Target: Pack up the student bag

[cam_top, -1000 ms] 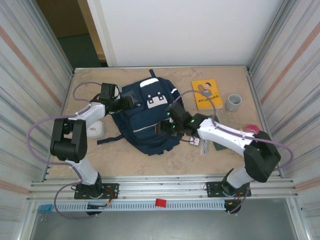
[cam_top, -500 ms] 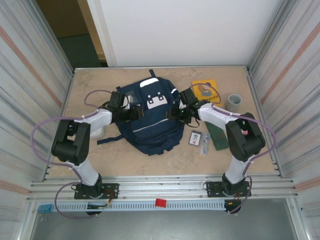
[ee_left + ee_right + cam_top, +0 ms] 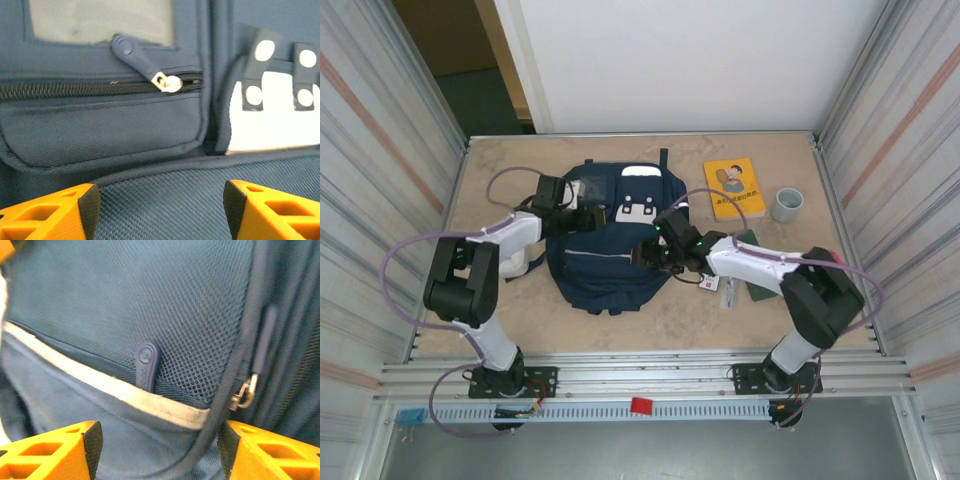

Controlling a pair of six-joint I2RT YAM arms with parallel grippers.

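White object: a white object (image 3: 513, 262) is spotted on the left of the table (image 3: 660, 320), tucked against the left forearm and partly hidden; what it is cannot be told.
Left gripper: the left gripper (image 3: 584, 218) is seen over the upper left of the bag. In the wrist view its orange fingers (image 3: 55, 212) are spread wide, with nothing caught and only fabric below.
Left pocket: a navy zip pull (image 3: 141, 59) is seen slanting over a line of zip teeth, under a pale panel. A white patch (image 3: 272, 127) with studded tabs is seen to the right.
Backpack: the navy backpack (image 3: 605, 265) is laid flat mid-table, its top turned to the far edge and its white patches facing up.
Right gripper: the right gripper (image 3: 650, 256) is held at the bag's right flank. Its orange fingers (image 3: 55, 450) are parted wide and nothing is gripped. A mesh pocket (image 3: 150, 295), a pale stripe (image 3: 100, 385) and a second rubber pull (image 3: 146, 365) are seen ahead.
Small card: a small card (image 3: 710, 282) is seen just right of the bag.
Yellow book: a yellow book (image 3: 734, 188) is laid towards the far right corner.
Grey cup: a grey cup (image 3: 786, 204) is stood upright near the right edge, just beside the book.
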